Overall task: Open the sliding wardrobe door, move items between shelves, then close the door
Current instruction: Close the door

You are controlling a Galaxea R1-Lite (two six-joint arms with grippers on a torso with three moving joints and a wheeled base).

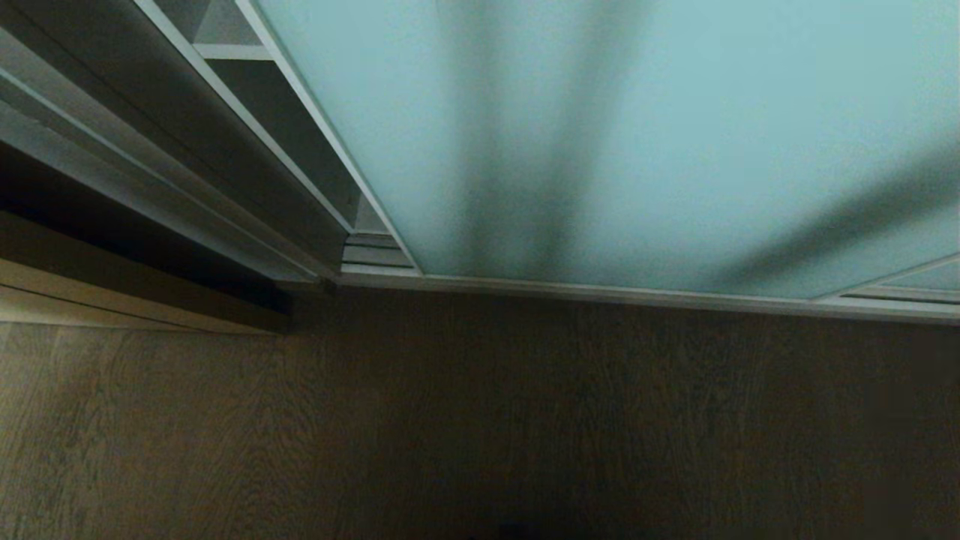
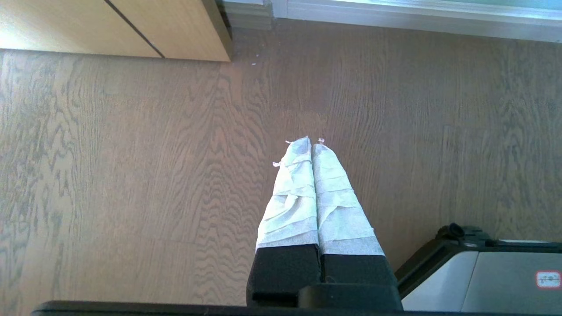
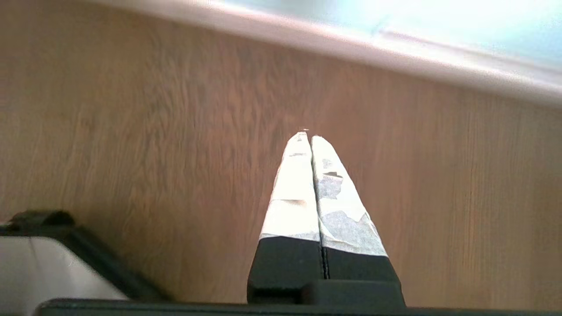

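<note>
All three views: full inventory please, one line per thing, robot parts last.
sliding wardrobe door: 1, frosted pale blue-green glass in a thin silver frame, fills the upper right of the head view, narrow gap open at its left edge.
shelves: 1 white board seen through that gap, others not visible.
bottom track: 1, silver, along the door's foot.
light wood panel: 1, beside the wardrobe, on the robot's left.
floor: brown wood grain, in all views.
items: none in view.
robot base: grey-white with black trim.
left gripper: taped white fingers, shut, empty, over the floor.
right gripper: the same, shut, empty, near the track.
</note>
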